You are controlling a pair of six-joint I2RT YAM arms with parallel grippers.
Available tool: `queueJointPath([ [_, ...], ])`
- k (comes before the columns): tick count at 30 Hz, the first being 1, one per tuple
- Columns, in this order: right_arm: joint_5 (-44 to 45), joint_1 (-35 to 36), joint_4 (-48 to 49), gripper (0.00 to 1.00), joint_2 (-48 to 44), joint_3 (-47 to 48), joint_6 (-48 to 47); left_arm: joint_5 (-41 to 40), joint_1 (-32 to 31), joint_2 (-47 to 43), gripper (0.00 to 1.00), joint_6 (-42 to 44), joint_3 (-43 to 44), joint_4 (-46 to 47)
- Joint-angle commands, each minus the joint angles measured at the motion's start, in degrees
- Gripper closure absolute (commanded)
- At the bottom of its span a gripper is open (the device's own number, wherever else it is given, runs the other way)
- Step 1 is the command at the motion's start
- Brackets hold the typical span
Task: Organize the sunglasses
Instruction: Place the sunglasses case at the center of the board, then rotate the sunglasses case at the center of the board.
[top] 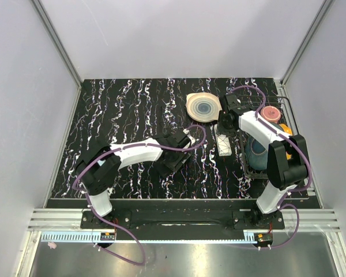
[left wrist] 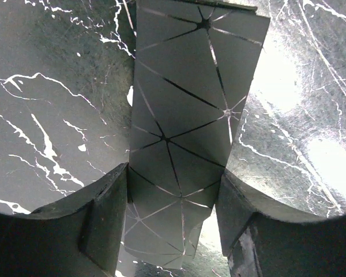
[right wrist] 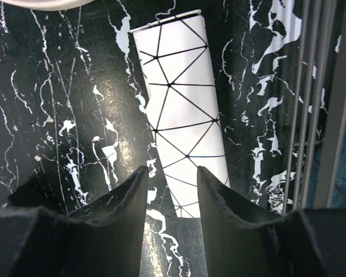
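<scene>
Two robot arms work over a black, white-veined counter (top: 121,109). The left claw (left wrist: 173,179) is closed on a flat black case (left wrist: 190,86) scored with thin triangular lines. One finger presses each long edge, and the rest of the case runs away from the camera. From above, this claw sits left of centre on the counter.

The right claw (right wrist: 172,179) is spread and grips nothing. It hovers over the near end of a white oblong box (right wrist: 181,104) that carries the same triangular line pattern and lies flat on the counter. That end shows through the gap between the fingers and passes under the right-hand one. A wire rack (right wrist: 320,86) stands just to the right of the box. In the overhead view it holds bowls along the counter's right edge. A cream plate (top: 203,107) with a dark ringed centre lies beyond the box, near the back of the counter.

The sunglasses cannot be made out in any of the three views, so their place relative to either claw cannot be told.
</scene>
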Motion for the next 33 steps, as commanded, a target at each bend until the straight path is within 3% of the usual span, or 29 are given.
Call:
queueJointPath([
  [1,-3.2,-0.3,0.8,0.55,-1.1,2.3,1.3,-4.8,-0.2,-0.9,0.39,0.1,-0.1,1.5],
  [2,-3.5,-0.4,0.8,0.55,-1.1,2.7,1.5,-6.2,0.0,-1.3,0.26,-0.6,0.1,1.1],
  [5,-4.0,-0.4,1.2,0.55,-1.3,3.1,2.0,-7.4,0.1,-4.4,0.09,-2.8,0.1,0.4],
  [8,-2.3,-0.2,3.8,0.55,-3.7,1.9,2.6,-7.3,0.0,-9.0,0.01,-6.2,-1.2,1.0],
  [11,-5.1,-0.2,8.0,0.53,-5.8,0.3,2.4,-7.5,0.1,-14.6,0.01,-11.0,-3.4,1.9],
  [14,-12.0,0.4,11.2,0.54,-5.2,-0.2,1.8,-5.0,0.2,-21.1,0.19,-16.3,-7.5,5.8],
  [15,-15.4,0.9,11.7,0.55,-4.7,-0.2,1.2,-3.7,0.2,-22.7,0.36,-17.6,-9.1,7.3],
  [17,-16.1,3.3,12.0,0.58,-3.2,0.6,-0.7,-0.5,-0.1,-27.4,0.50,-21.5,-14.0,11.6],
  [19,-18.6,4.7,12.2,0.59,-1.9,1.0,-1.1,0.8,-1.2,-31.2,0.73,-24.5,-18.5,13.7],
  [22,-21.9,6.3,13.5,0.63,-0.1,1.2,-0.4,1.3,-3.5,-34.8,0.91,-27.9,-23.8,16.8],
  [25,-23.6,7.2,14.8,0.69,2.1,1.7,0.4,2.1,-5.9,-36.1,1.00,-30.3,-28.5,20.5],
  [33,-22.3,9.5,10.8,0.78,11.1,7.7,-2.5,1.6,-9.6,-33.3,1.00,-38.1,-37.5,31.4],
])
